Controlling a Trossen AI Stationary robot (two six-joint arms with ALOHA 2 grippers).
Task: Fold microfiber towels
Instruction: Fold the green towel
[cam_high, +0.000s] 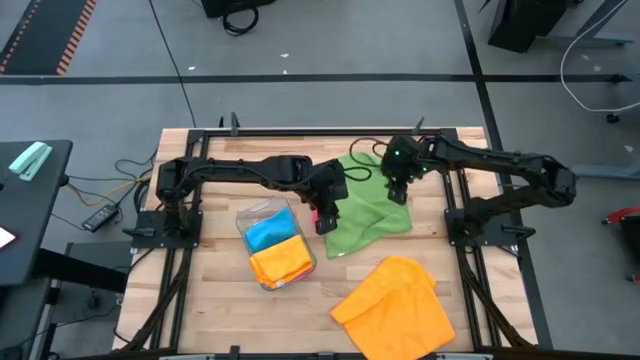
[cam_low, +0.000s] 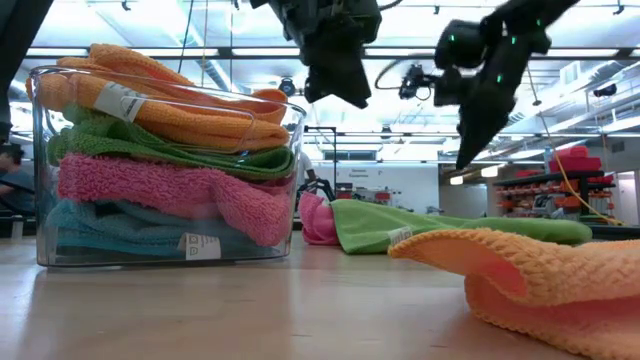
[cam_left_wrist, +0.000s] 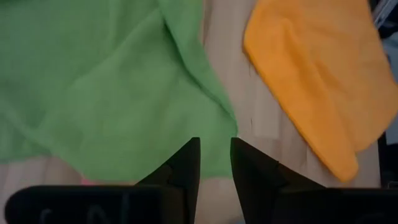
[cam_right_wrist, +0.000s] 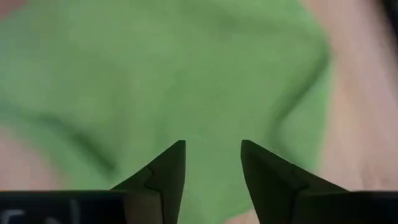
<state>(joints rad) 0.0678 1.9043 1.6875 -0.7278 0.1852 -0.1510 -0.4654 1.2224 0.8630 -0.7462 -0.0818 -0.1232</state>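
A green microfiber towel (cam_high: 370, 212) lies crumpled on the wooden table's middle, with a pink towel (cam_low: 316, 220) bunched at its left edge. An orange towel (cam_high: 395, 305) lies spread near the front right. My left gripper (cam_left_wrist: 214, 158) hangs above the green towel's left edge (cam_left_wrist: 211, 99), its fingers a narrow gap apart and nothing between them. My right gripper (cam_right_wrist: 213, 163) hangs above the green towel's far part (cam_right_wrist: 205, 74), open and empty. In the low view both the left gripper (cam_low: 340, 98) and the right gripper (cam_low: 468, 158) stand well clear of the cloth.
A clear plastic tray (cam_high: 244, 218) left of the green towel holds stacked folded towels, orange (cam_low: 170, 105) on top, then green, pink and blue. Black frame rails (cam_high: 455, 215) run along the table's left and right sides. Bare wood shows at the front left (cam_high: 215, 320).
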